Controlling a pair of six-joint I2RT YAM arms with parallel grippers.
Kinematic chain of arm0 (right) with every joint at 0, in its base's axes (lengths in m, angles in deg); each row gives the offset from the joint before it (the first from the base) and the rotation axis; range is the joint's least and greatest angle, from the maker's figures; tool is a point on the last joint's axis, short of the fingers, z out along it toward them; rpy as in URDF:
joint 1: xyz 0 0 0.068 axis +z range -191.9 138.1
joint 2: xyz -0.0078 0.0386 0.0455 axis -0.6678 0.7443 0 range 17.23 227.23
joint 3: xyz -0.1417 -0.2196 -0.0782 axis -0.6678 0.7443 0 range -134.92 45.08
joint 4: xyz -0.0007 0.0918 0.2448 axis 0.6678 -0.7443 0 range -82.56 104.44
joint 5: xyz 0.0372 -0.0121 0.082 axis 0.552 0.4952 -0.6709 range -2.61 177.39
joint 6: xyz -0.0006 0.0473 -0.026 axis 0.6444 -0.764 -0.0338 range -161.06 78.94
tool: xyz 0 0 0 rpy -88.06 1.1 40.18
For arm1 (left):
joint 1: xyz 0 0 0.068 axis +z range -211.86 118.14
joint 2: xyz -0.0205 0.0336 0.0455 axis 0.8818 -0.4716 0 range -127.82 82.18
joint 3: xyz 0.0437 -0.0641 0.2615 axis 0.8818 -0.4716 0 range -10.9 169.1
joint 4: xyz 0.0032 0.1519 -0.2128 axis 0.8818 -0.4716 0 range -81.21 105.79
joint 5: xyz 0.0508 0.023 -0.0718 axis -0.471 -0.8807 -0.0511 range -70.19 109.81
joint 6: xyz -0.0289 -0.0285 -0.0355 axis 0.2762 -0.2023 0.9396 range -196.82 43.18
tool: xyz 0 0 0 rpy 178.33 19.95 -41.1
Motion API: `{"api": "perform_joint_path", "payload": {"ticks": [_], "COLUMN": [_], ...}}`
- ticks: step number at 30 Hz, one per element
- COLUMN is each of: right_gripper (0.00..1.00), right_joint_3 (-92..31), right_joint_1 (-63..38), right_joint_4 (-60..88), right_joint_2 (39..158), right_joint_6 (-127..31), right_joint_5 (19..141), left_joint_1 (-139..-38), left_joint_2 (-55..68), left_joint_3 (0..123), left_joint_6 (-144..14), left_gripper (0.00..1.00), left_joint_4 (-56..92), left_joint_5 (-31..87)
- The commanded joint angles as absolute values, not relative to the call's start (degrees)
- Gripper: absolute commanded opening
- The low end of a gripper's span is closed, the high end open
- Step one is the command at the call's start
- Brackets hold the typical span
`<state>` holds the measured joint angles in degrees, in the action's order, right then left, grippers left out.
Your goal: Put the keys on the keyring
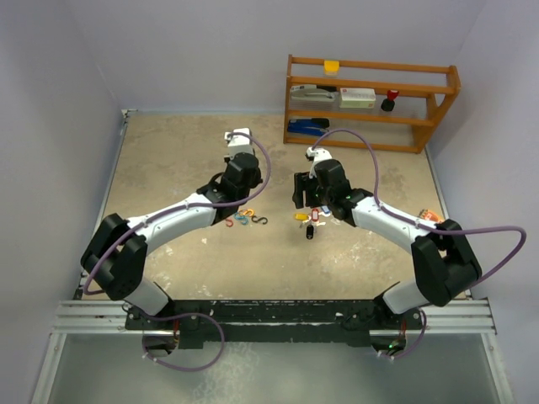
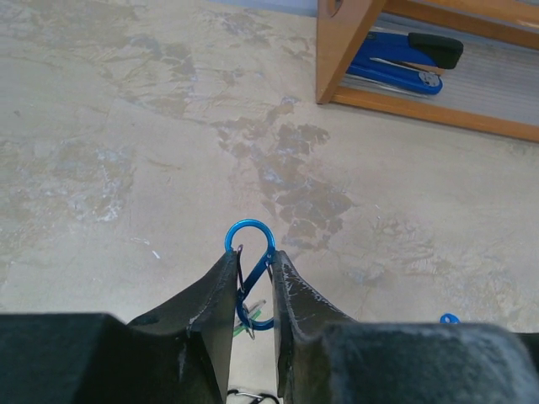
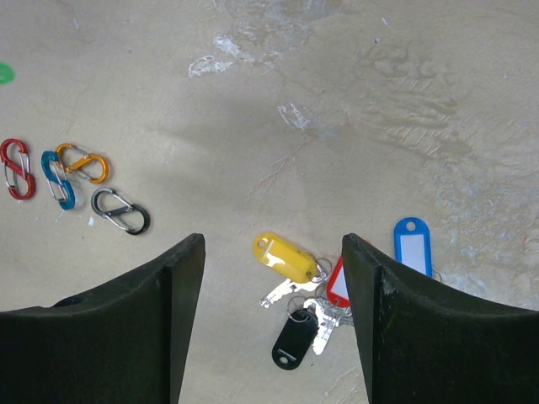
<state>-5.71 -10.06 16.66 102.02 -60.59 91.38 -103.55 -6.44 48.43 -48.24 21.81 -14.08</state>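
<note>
Looks like a robotics lab test cell: two white-and-black arms bolted to an aluminium rail at the bottom, plain lavender walls boxing in a worn beige tabletop, wooden shelf of office supplies upper right.

I have bare bench to pass over on the far left. The wooden rack blocks the far right corner, and loose clips and the keys clutter the low strip between my left tool and right tool.

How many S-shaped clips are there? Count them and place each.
5 clips: red, blue, orange, black on the table; another blue in the left gripper. More may be hidden.
</note>
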Motion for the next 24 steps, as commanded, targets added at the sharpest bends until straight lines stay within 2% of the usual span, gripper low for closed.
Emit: {"api": "perform_joint_path", "payload": {"ticks": [1,24], "right_gripper": [0.69,0.69], "right_joint_3": [-7.7,-8.4], "right_joint_1": [-9.9,-10.0], "right_joint_4": [16.9,15.9], "right_joint_2": [102.1,103.7], "right_joint_6": [-60.9,-60.3], "right_joint_5": [92.2,91.5], "left_joint_1": [-101.4,-86.2], "left_joint_2": [-5.5,-20.2], "left_joint_3": [48.5,53.7], "left_joint_6": [-47.1,-43.4], "left_gripper": [0.20,0.22], "left_joint_4": [24.5,25.6], "left_joint_5": [-14.1,-9.7]}}
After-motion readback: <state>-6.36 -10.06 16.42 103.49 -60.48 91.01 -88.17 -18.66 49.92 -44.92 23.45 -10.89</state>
